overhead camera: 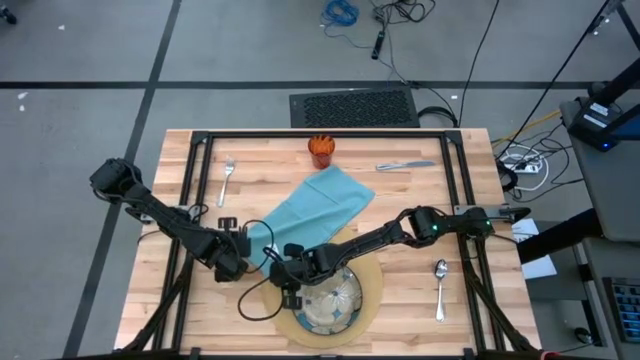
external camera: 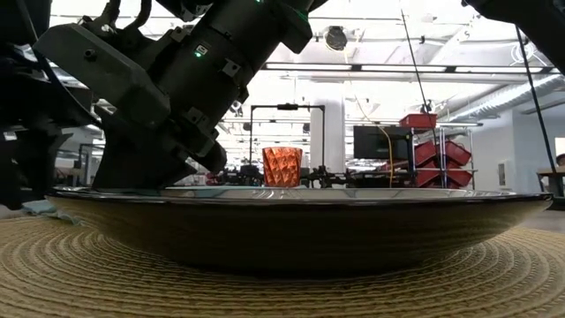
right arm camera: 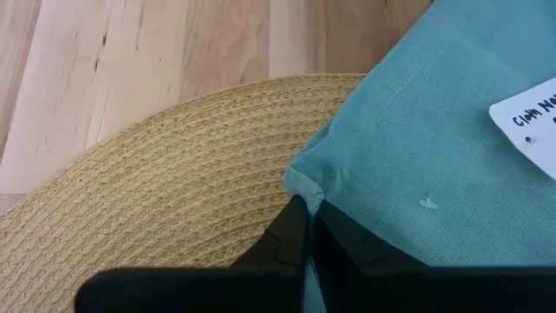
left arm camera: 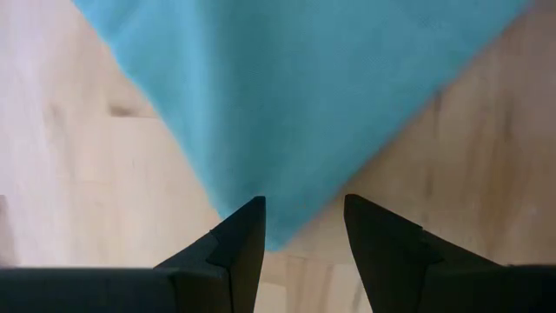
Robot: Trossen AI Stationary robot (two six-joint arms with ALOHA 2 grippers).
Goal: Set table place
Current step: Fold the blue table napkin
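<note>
A lab or workshop hall is indicated: grey concrete floor (overhead camera: 80, 60), loose cables (overhead camera: 340, 12), red parts bins (external camera: 437, 152), exposed ceiling ducts (external camera: 512, 93).

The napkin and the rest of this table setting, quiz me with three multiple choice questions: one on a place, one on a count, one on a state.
1. Where does the orange cup stand?
A. At the table's far edge
B. On the mat
C. In the dish

2. How many pieces of cutlery lie on the table?
A. One
B. Three
C. Five

3. How is the right claw?
A. Wide open over the spoon
B. Shut on the napkin's corner
C. Shut on the fork

Answers:
1 A, the cup stands past the teal napkin, away from the tan mat and dish.
2 B, fork, knife and spoon.
3 B, its fingers pinch bunched cloth over the mat.
</note>
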